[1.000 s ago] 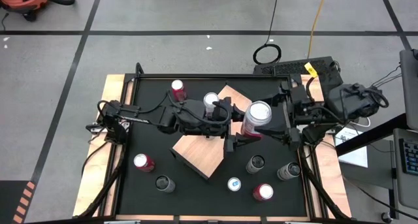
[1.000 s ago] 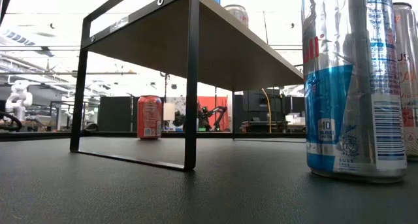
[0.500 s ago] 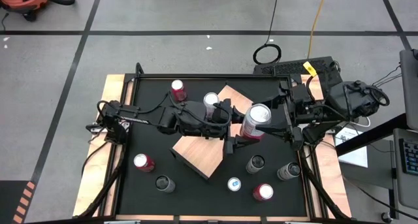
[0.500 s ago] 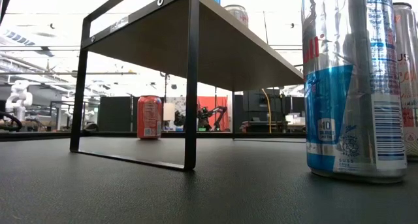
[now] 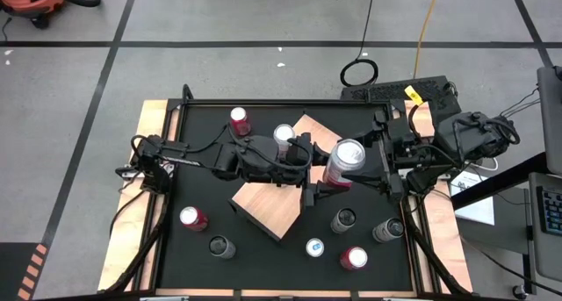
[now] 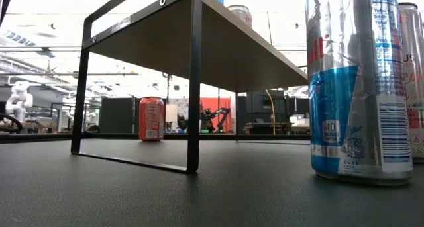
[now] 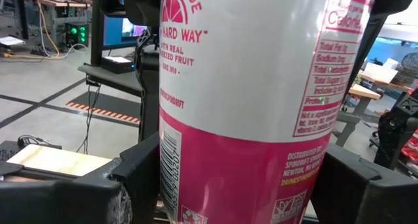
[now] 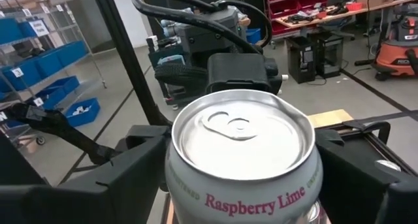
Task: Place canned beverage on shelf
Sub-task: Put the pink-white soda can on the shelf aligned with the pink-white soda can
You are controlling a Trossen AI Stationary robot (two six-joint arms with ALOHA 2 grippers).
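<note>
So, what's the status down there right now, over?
Left gripper clamped on raspberry-lime can. Right gripper at same can. Can at shelf edge; silver-topped can already on shelf.

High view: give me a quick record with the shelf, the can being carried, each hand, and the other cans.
shelf: tan board on black legs, set diagonally mid-table
carried can: Raspberry Lime can, tilted, above the shelf's right edge
left hand: closed on the Raspberry Lime can
right hand: at the same can, reaching in from the right
on shelf: silver-topped can, near the far edge
other cans: seven standing on the black tabletop, for example a red can
</note>
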